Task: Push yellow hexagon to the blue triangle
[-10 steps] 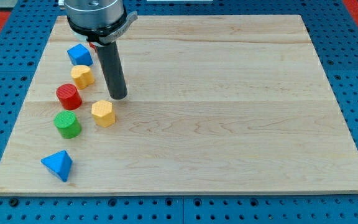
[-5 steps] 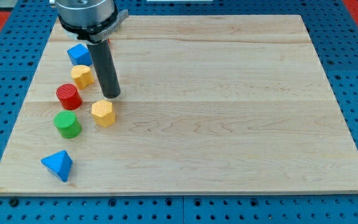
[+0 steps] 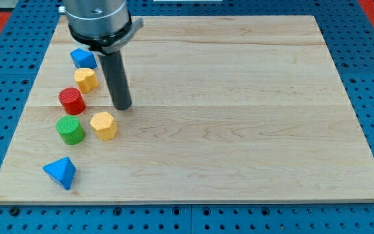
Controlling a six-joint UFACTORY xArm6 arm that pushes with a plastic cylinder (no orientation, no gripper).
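Tip [image 3: 123, 106] sits just above-right of yellow hexagon [image 3: 104, 125], mid-push; no gripper fitted; next shove should aim down-left toward blue triangle [image 3: 60, 172]

The wooden board [image 3: 239, 97] carries six visible blocks, all near its left edge: blue block [image 3: 82, 58], yellow block [image 3: 86, 79], red cylinder [image 3: 71, 101], green cylinder [image 3: 70, 130], yellow hexagon [image 3: 104, 125], and blue triangle [image 3: 60, 172] by the bottom-left corner.

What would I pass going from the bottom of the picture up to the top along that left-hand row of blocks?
Blue triangle → green cylinder → yellow hexagon → red cylinder → second yellow block → upper blue block.
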